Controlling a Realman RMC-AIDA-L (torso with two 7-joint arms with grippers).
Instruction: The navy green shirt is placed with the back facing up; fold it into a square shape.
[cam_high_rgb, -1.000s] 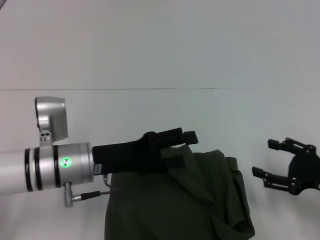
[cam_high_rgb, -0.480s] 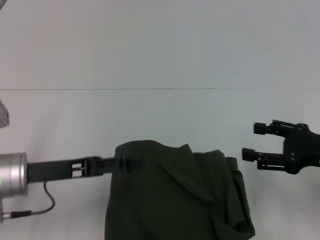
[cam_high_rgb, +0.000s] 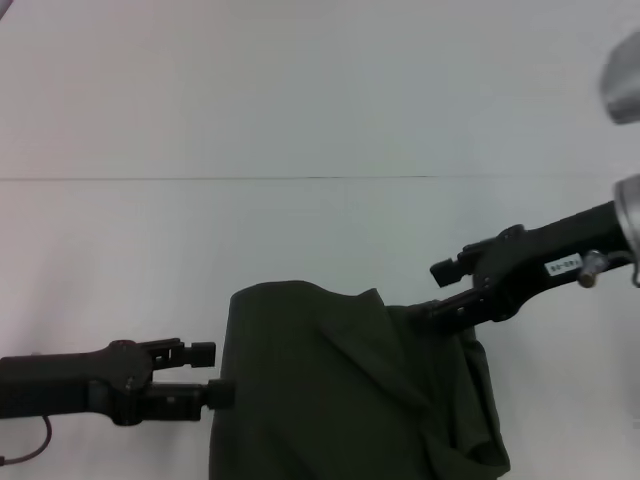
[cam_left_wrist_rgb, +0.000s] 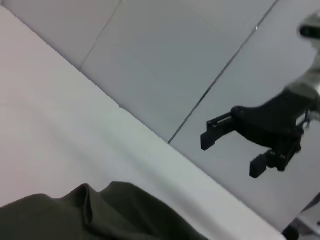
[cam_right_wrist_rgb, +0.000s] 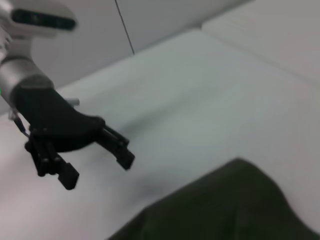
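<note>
- Withdrawn since the earlier frames: left gripper (cam_high_rgb: 208, 372), formerly hovering over the shirt's upper left edge, now clear of the cloth just off its left side, over the white table (cam_high_rgb: 300, 230).
- Fingers of left gripper parted, nothing between them; same open state confirmed from the right wrist view (cam_right_wrist_rgb: 97, 166).
- Advanced since the earlier frames: right gripper (cam_high_rgb: 440, 290), formerly hovering well off to the right, now reaching in over the shirt's upper right corner.
- Fingers of right gripper spread apart, upper one above the cloth, lower one at the fabric edge; contact with the cloth not determinable. Seen open and empty-handed from the left wrist view (cam_left_wrist_rgb: 231, 156).
- Navy green shirt (cam_high_rgb: 340, 400) lying on the table at the near centre, partly folded, plain dark olive surface upward, rounded fold along its top edge, bunched creases down its right side.
- Shirt's far edge visible at the lower margin of both wrist views (cam_left_wrist_rgb: 100, 215) (cam_right_wrist_rgb: 225, 210).
- Thin dark seam (cam_high_rgb: 220, 179) crossing the table beyond the shirt.
</note>
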